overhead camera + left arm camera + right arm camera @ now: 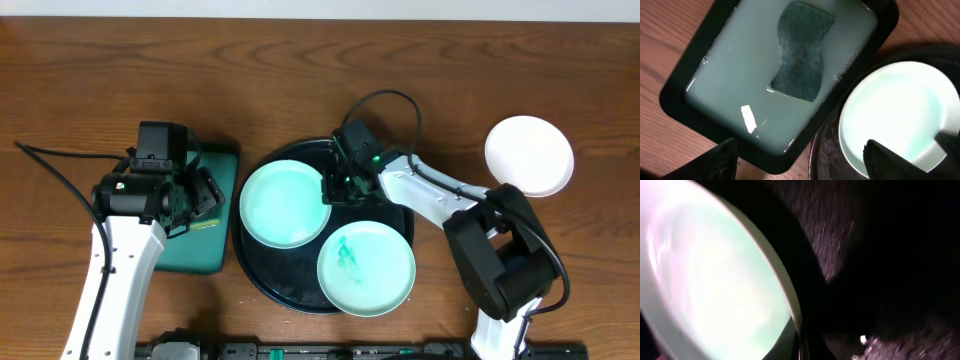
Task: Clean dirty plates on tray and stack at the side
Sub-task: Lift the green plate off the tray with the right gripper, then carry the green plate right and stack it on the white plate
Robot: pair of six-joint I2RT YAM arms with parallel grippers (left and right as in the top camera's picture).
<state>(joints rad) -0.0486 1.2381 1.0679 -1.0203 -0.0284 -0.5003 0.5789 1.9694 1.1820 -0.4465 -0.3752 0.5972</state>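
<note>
**Caller:** Talk me through it. Where was your left gripper (800,146)?

**Me:** It hung wide open with nothing between its fingers, right over the green soaking dish (205,250) at the left of the tabletop (80,80). Under it I saw milky water (740,75) with the dark sponge (800,52) lying flat in it. I wasn't touching the sponge.

**Caller:** And the right gripper (335,185)?

**Me:** That one was closed, down on the black round tray (255,272), at the right edge of the clean-looking mint plate (285,203). My right wrist view was nearly all pale plate rim and dark tray floor, very close and blurred. I couldn't tell whether the rim was actually pinched between my jaws or only beside them.

**Caller:** So where were the plates?

**Me:** Two were on the tray. The clean-looking mint plate sat on its left half, just beside the soaking dish. The smeared mint plate (366,268) sat at the lower right, teal streaks near its middle, its edge reaching over the tray's rim. The two were almost touching.

**Caller:** And the third?

**Me:** The white plate (529,155) lay alone on the bare wood, off to the right and well apart from the tray, beyond my right arm.
</note>
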